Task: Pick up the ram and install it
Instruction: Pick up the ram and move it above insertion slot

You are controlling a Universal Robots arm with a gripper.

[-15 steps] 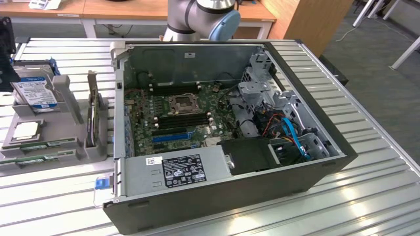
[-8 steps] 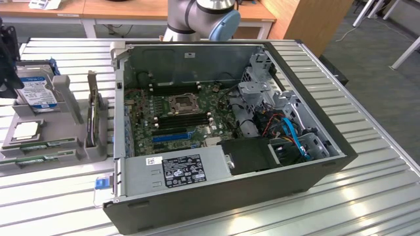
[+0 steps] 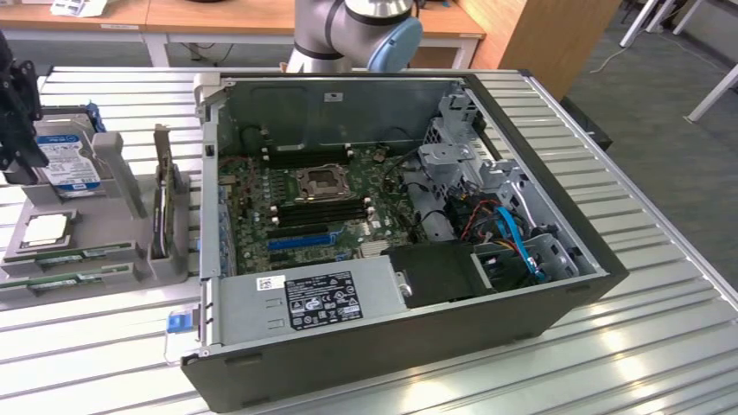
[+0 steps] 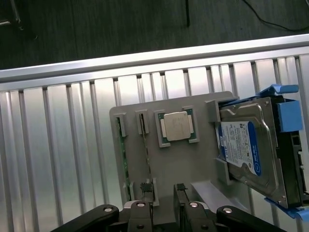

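Gripper: my gripper (image 4: pixel 163 195) hangs over the parts holder at the exterior view's far left, jaws standing wide apart with nothing between them.
Fingertips: the fingertips (image 4: pixel 145 191) are still well above the green sticks.
The ram: two sticks rest in the grey holder (image 3: pixel 116 169), towards the lower left of the exterior view. The ram (image 3: pixel 72 255) I am lined up on lies in its own narrow slot, with a second stick (image 3: pixel 52 282) just beside it.
Why on edge: in the wrist view the sticks stand thin edge up. I judge that this leaves the flat faces free for the jaws to close on.
Neighbours: the processor chip (image 4: pixel 177 125) lies flat in a square pocket, and the hard drive (image 4: pixel 246 150) leans in its blue bracket, both apart from the ram.
Computer case: the case (image 3: pixel 542 294) lies on its side at the centre of the frame with the panel off, so the motherboard (image 3: pixel 311 194) faces upward.
Memory slots: the dark slots (image 3: pixel 323 207) beside the processor socket look empty.
Progress: as I read it, the pick-up is not yet made.
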